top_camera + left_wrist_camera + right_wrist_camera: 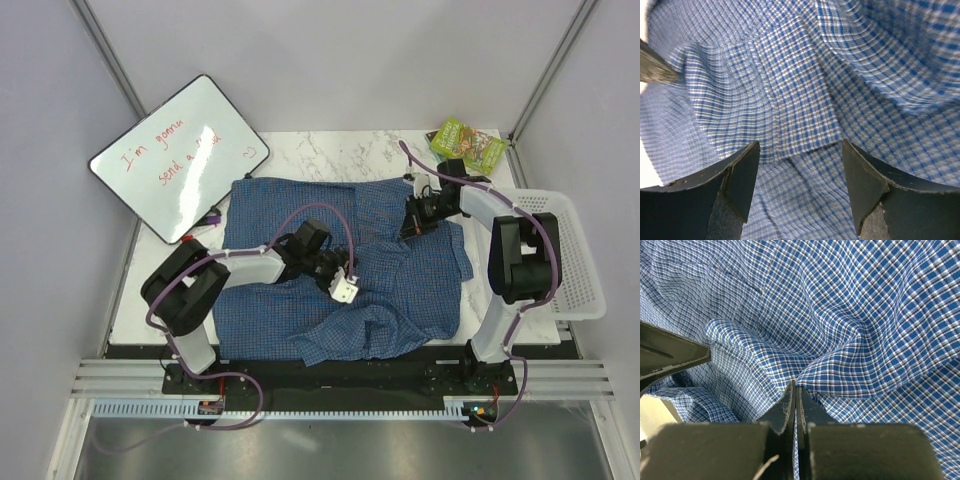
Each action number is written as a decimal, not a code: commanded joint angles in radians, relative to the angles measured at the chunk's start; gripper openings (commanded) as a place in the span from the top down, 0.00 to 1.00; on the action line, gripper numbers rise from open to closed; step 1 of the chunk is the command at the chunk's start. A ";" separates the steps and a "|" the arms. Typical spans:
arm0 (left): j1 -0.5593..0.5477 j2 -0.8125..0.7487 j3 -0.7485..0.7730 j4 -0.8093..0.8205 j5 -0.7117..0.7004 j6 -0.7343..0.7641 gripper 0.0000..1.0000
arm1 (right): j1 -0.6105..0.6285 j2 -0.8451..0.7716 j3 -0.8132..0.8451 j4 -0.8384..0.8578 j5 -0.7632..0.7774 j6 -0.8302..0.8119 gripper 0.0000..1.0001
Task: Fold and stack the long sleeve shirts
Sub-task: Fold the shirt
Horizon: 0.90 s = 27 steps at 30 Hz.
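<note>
One shirt (420, 290) sprawls mid-frame, right gripper (795, 390) pinching its upper-right part, left gripper (800, 142) gaping empty over its centre

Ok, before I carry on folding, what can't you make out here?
Right wrist view: how many shirt layers the shut right gripper pinches; its jaws hide that.
Left wrist view: which part of the shirt lies below the open left gripper; cloth fills the frame.
Top view: whiteboard's last word, glare.

The shirt (420, 290) lies across the table (330, 155), whiteboard (180, 155) behind-left, basket (585, 270) right, perhaps a packet (465, 143) behind-right.
</note>
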 commanded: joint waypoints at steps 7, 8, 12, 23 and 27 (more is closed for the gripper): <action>-0.018 0.035 -0.076 0.290 -0.010 0.155 0.33 | -0.001 0.025 -0.017 0.031 -0.004 -0.012 1.00; -0.020 0.032 -0.081 0.294 -0.005 0.166 0.35 | -0.001 0.027 -0.016 0.033 -0.006 -0.012 1.00; -0.020 0.006 -0.088 0.291 0.045 0.177 0.61 | -0.001 0.034 -0.011 0.033 -0.010 -0.009 1.00; 0.008 -0.028 0.136 0.145 0.064 -0.076 0.98 | -0.001 0.042 -0.025 0.033 -0.006 -0.026 1.00; 0.077 0.055 0.391 0.091 0.065 -0.355 0.98 | -0.001 0.043 -0.028 0.028 -0.017 -0.041 1.00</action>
